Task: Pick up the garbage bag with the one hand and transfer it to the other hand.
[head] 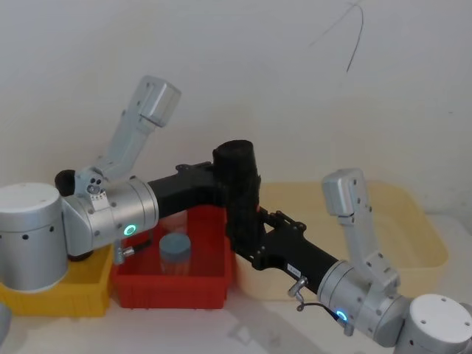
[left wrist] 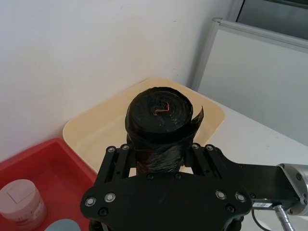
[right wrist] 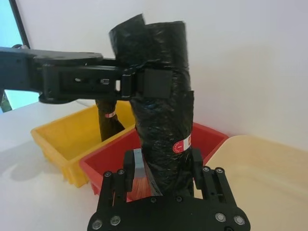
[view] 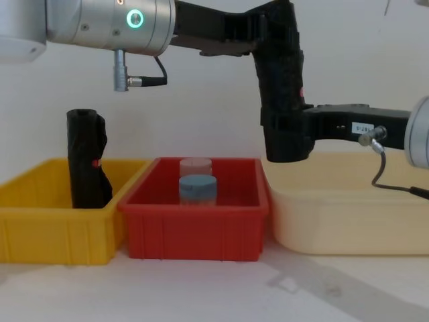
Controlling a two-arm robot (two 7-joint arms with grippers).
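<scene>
The garbage bag (view: 281, 74), a straight black roll with a red-and-white label (right wrist: 181, 145), hangs upright in the air above the seam between the red bin and the cream tray. My left gripper (view: 268, 30), on the arm with the green ring light, reaches in from the left and is shut on the roll's upper part (right wrist: 161, 53). My right gripper (view: 285, 134), slim with a white sticker, comes from the right, and its fingers (right wrist: 136, 166) stand open around the roll's lower part. In the left wrist view the roll's end (left wrist: 159, 113) faces the camera between the left gripper's (left wrist: 159, 154) fingers.
A yellow bin (view: 40, 228) at the left holds a slumped black roll (view: 87, 161). The red bin (view: 194, 231) in the middle holds a blue-lidded jar (view: 198, 188) and a pale jar (view: 195, 164). A cream tray (view: 335, 215) stands at the right, and a white wall is behind.
</scene>
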